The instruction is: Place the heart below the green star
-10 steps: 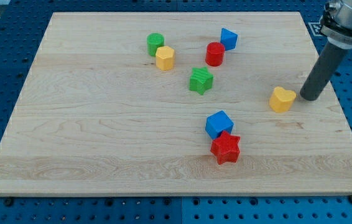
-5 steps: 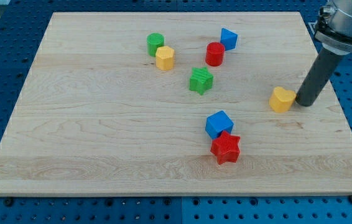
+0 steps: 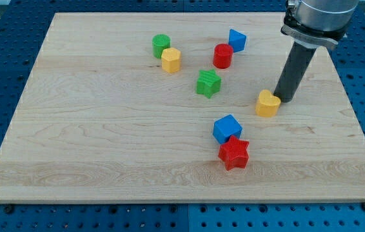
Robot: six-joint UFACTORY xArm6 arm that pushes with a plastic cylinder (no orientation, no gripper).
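Camera view | my tip bare rod, grips nothing, touching yellow heart at its right | heart lies right of green star, slightly lower | target spot: leftward.

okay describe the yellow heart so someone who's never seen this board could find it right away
Start at the dark rod coming down at the board's upper right and follow it to my tip. The heart sits right at the tip's left. It is the only yellow block on that side; the other yellow block is near the green cylinder.
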